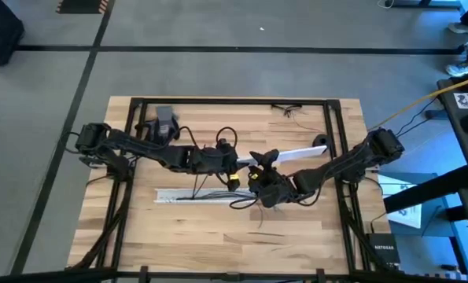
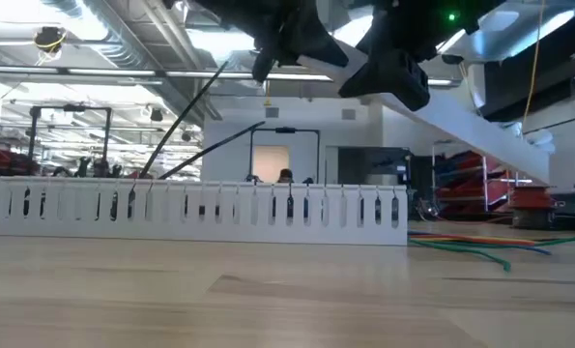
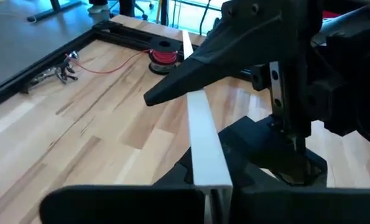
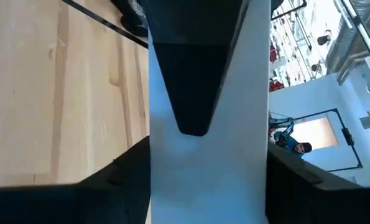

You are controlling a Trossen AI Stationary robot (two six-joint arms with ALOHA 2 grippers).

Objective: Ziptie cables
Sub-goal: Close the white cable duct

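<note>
A long flat white strip [image 1: 292, 154] hangs tilted above the table's middle, with both grippers on it. My left gripper [image 1: 237, 163] holds its left end, and my right gripper [image 1: 260, 162] is shut on it just beside. Below them, near the table's middle, a white slotted channel [image 1: 196, 194] lies on the wood. Thin dark cables [image 1: 210, 189] lie bunched along the channel, and some strands [image 2: 192, 121] rise out of it. My left gripper pinches the strip's near end [image 3: 208, 177] between its two fingers, coming level from the table's left and lying along the strip. The strip is lifted clear of the table. My right gripper has one finger [image 3: 175, 90] over the strip's flat top [image 4: 203, 168]. The other finger is hidden under the strip. It comes from the table's right, and the strip slants down past it toward the far right [image 2: 480, 130].
A red wire spool [image 3: 164, 56] and a small metal bundle [image 3: 60, 71] lie toward the table's far side. A grey block [image 1: 167, 122] sits far left. Black frame rails [image 1: 234, 101] edge the work area. Coloured wires [image 2: 480, 253] lie on the table at the right.
</note>
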